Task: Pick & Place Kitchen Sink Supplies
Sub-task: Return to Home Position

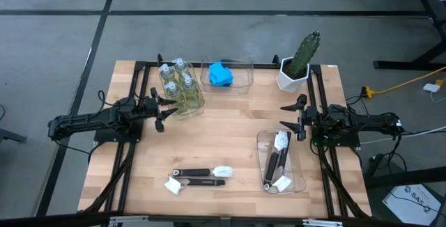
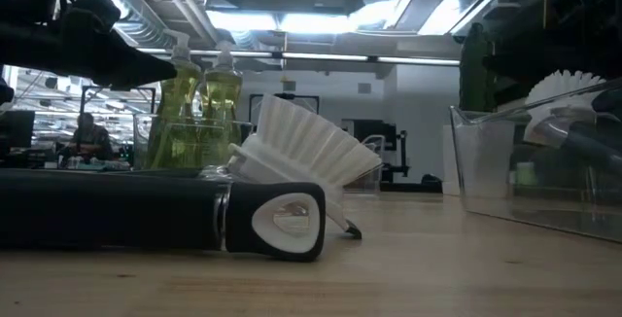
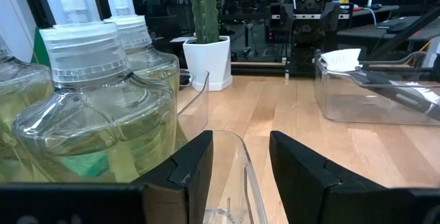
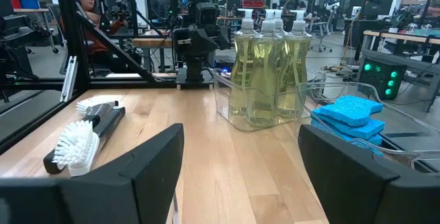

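Several clear bottles of pale yellow-green soap (image 1: 180,86) stand upright in a clear bin near the table's far left; they also show in the left wrist view (image 3: 96,114) and the right wrist view (image 4: 268,66). Blue sponges (image 1: 221,74) lie in a second clear bin at the far middle. Two black-handled brushes (image 1: 198,177) lie flat on the table near its near edge. More brushes (image 1: 279,161) lie in a clear bin on the right. My left gripper (image 1: 166,113) is partly closed at the soap bin's near-left corner, whose rim (image 3: 234,155) shows between its fingers. My right gripper (image 1: 288,118) is open, just beyond the brush bin.
A green cactus in a white pot (image 1: 301,60) stands at the far right corner. Black rails run along the table's left and right sides. Bare wood lies in the table's middle (image 1: 230,129). A person (image 4: 86,1) sits in the room beyond the table.
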